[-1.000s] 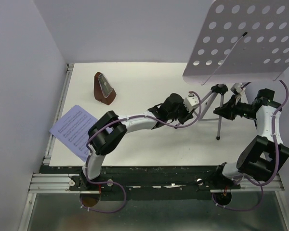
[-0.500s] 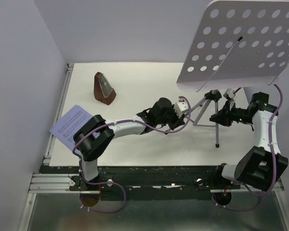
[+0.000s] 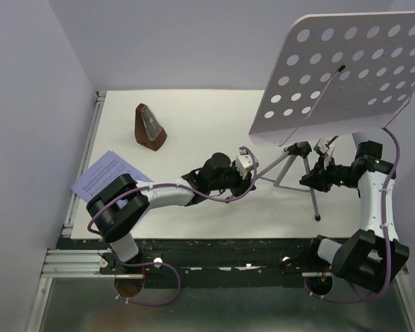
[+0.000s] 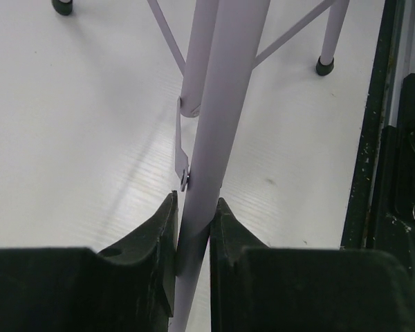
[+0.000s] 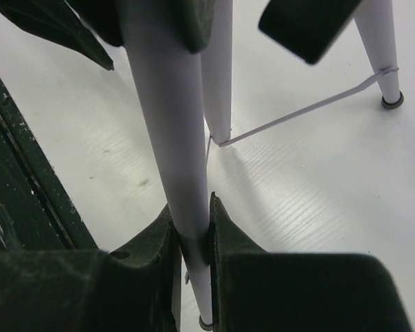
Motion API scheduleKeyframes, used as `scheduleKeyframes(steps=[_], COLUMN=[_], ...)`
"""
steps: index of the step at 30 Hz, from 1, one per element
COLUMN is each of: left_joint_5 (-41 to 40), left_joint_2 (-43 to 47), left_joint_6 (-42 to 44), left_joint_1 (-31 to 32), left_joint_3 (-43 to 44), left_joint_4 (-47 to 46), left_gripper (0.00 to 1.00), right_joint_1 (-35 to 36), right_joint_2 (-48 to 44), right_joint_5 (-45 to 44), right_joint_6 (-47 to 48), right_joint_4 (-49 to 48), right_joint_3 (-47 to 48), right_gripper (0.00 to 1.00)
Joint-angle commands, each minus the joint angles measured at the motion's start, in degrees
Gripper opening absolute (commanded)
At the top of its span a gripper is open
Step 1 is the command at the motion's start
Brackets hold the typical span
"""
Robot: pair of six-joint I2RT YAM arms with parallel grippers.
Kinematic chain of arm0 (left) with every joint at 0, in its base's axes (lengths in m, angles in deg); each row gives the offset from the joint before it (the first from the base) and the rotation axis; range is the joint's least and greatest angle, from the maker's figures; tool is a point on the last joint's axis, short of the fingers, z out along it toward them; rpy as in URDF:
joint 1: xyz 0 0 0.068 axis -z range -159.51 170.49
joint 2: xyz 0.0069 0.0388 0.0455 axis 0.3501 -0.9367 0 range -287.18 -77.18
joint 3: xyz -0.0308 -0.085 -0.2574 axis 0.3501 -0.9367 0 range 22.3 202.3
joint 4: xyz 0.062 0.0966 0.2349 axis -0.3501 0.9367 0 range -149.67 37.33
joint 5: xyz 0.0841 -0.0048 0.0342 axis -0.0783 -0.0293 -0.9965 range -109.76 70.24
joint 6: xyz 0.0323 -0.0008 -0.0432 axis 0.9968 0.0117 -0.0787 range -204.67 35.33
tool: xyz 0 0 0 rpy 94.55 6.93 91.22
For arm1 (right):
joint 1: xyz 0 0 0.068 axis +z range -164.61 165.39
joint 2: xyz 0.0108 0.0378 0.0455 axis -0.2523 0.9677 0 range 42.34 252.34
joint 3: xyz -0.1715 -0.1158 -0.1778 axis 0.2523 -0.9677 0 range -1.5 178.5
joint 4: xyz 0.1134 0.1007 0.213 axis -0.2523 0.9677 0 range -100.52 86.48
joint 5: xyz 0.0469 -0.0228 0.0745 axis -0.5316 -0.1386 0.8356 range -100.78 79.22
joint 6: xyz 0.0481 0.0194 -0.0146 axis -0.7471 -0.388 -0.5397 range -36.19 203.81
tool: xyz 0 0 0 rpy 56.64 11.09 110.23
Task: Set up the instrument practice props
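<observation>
Holding the music stand [image 3: 360, 104]: both arms have it. The big lilac perforated desk looms over the right side of the white surface [image 3: 207, 117], well apart from the other props. Can't tell if every foot is down.
Stand handling: I'd guess light but top-heavy. It's stiff metal with smooth skinny tubes that could twist in a grip, so grabbing low on the tripod [image 3: 283, 169] makes sense.
Left pincer [image 4: 192, 221]: clamped on a tripod tube, pads touching both sides.
Right pincer [image 5: 191, 232]: same deal, squeezed on another tube.
Sheet music [image 3: 104, 176]: lying flat by the left edge. Floppy, so it probably needs a corner pinch.
Metronome [image 3: 151, 128]: upright, back left. Small, rigid and tapered, so go for the wide base.
</observation>
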Motion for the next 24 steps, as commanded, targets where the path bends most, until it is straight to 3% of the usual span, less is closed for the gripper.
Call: scheduleKeyframes(steps=[1, 17, 24], left_joint_5=[-10.7, -9.2, -7.7], left_joint_2=[2.2, -0.5, -3.2], left_joint_6=[-14.1, -20.5, -18.2], left_joint_1=[-4.8, -4.4, -1.4], left_joint_3=[-9.4, -14.3, -9.5], left_joint_4=[14.1, 9.5, 9.4], left_gripper=[0.0, 0.0, 0.0], right_joint_1=[-4.0, -6.4, -6.2], right_joint_2=[1.4, -6.1, -3.8], right_joint_5=[-24.6, -21.7, -12.1], right_joint_6=[-5.4, 1.7, 5.6], right_joint_4=[-5.7, -1.2, 3.3], right_joint_3=[-4.6, -14.2, -13.9], right_gripper=[0.0, 0.0, 0.01])
